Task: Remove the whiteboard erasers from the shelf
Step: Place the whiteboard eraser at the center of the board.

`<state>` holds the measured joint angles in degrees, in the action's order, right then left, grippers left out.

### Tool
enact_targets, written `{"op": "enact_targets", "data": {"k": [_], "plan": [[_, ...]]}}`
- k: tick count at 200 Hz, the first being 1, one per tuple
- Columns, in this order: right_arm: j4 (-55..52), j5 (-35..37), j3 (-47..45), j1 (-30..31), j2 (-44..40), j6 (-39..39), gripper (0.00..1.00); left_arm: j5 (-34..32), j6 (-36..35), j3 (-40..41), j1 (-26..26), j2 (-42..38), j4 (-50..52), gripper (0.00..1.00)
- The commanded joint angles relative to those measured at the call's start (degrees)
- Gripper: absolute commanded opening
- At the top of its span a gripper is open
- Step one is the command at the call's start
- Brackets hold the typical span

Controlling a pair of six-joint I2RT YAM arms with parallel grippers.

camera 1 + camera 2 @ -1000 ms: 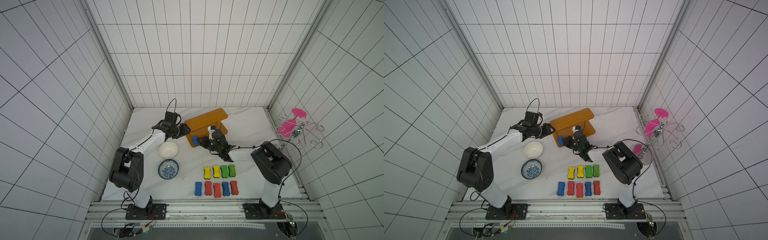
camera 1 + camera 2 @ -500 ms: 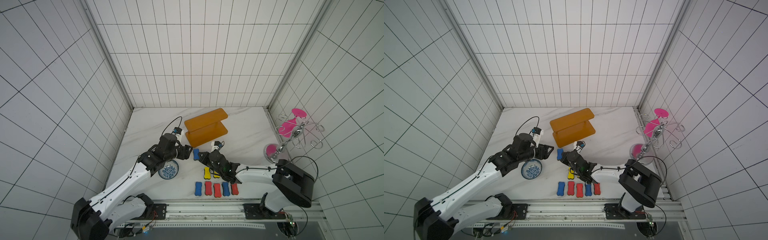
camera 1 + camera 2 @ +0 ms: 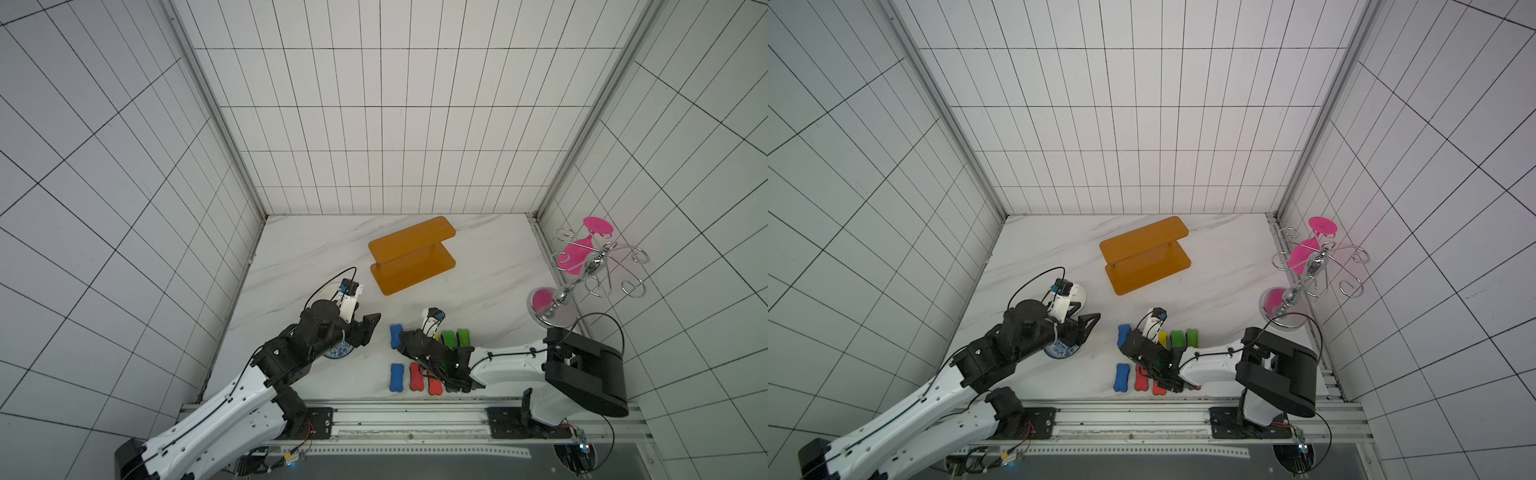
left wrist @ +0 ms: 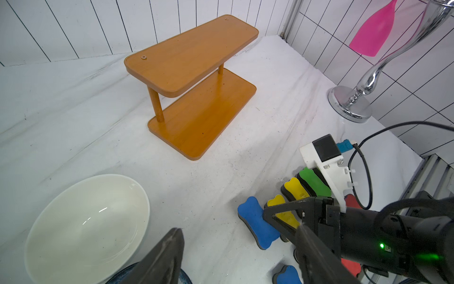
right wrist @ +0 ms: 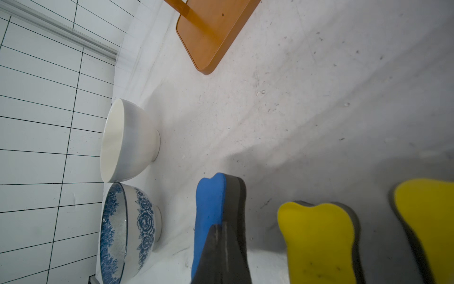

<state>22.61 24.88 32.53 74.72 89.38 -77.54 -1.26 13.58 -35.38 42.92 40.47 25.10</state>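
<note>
Left end effector (image 3: 366, 330) wide open, empty; blue eraser (image 3: 396, 336), bone-shaped foam on a dark base, is just ahead of it, long axis front to back. Right end effector (image 3: 400, 346) shut on that eraser, holding it, so nearer. Smooth orange two-tier shelf (image 3: 411, 253), well beyond both, looks bare.

No writing, label, brand, number or sign can be read in any of the views
</note>
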Motion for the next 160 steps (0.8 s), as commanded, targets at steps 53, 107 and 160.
{"op": "enact_targets", "data": {"k": [53, 107, 160], "plan": [[0.4, 1.8, -1.5, 1.0, 3.1, -3.9, 0.0, 4.4, -5.5, 1.5, 0.8, -1.0, -1.8, 0.76], [0.5, 0.7, -1.4, 1.0, 3.2, -3.0, 0.0, 3.0, -4.6, 1.4, 0.8, -0.5, -2.1, 0.76], [-0.9, -1.6, -1.4, 1.6, 3.5, -4.1, 0.0, 2.4, -4.5, 1.4, 0.8, -0.9, -1.9, 0.76]]}}
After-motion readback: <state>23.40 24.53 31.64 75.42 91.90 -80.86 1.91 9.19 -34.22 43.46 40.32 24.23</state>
